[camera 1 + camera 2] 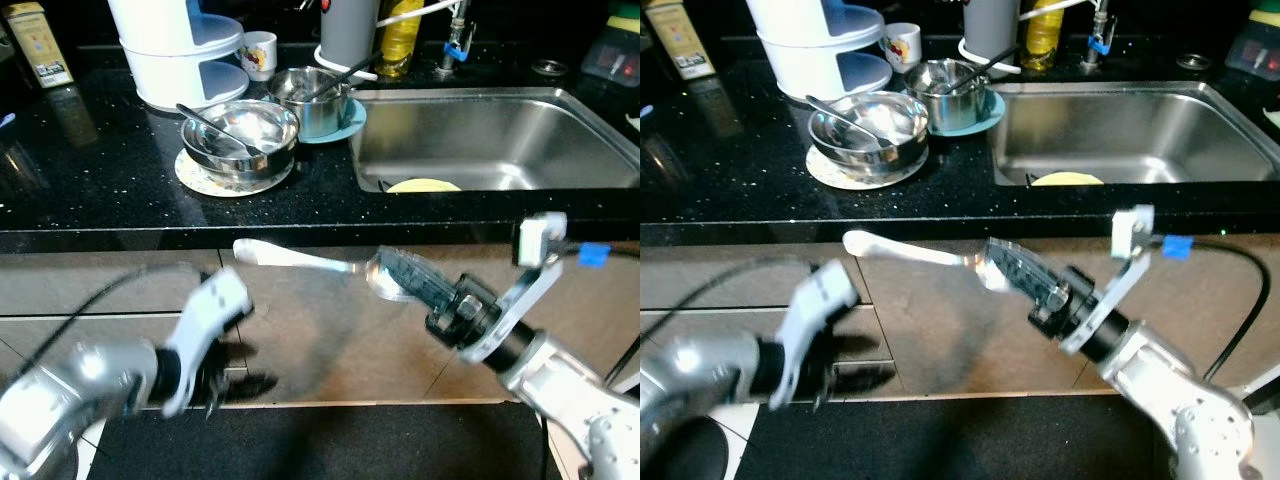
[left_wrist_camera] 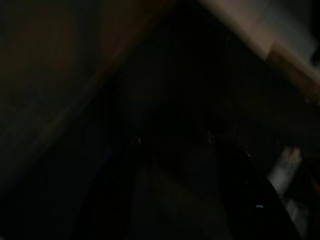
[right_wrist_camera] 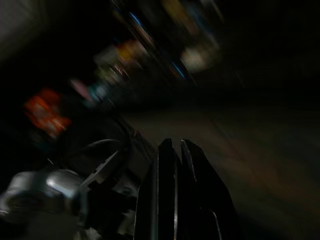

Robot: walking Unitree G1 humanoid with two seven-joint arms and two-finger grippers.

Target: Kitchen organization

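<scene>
Here the right gripper, fingers closed on a spoon, holds it below the counter; swinging it up could hit the edge. The left gripper hangs low, its fingers too blurred to tell.

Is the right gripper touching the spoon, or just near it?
Touching. In the left eye view the right gripper clamps the spoon at its bowl end.

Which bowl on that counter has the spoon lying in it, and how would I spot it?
Start at the steel sink set in the black counter. Left of it stand two metal vessels; take the one farther from the sink, nearer the counter's front edge. That wide steel bowl rests on a round pale mat with a spoon inside, while its neighbour is a smaller pot on a blue plate.
</scene>
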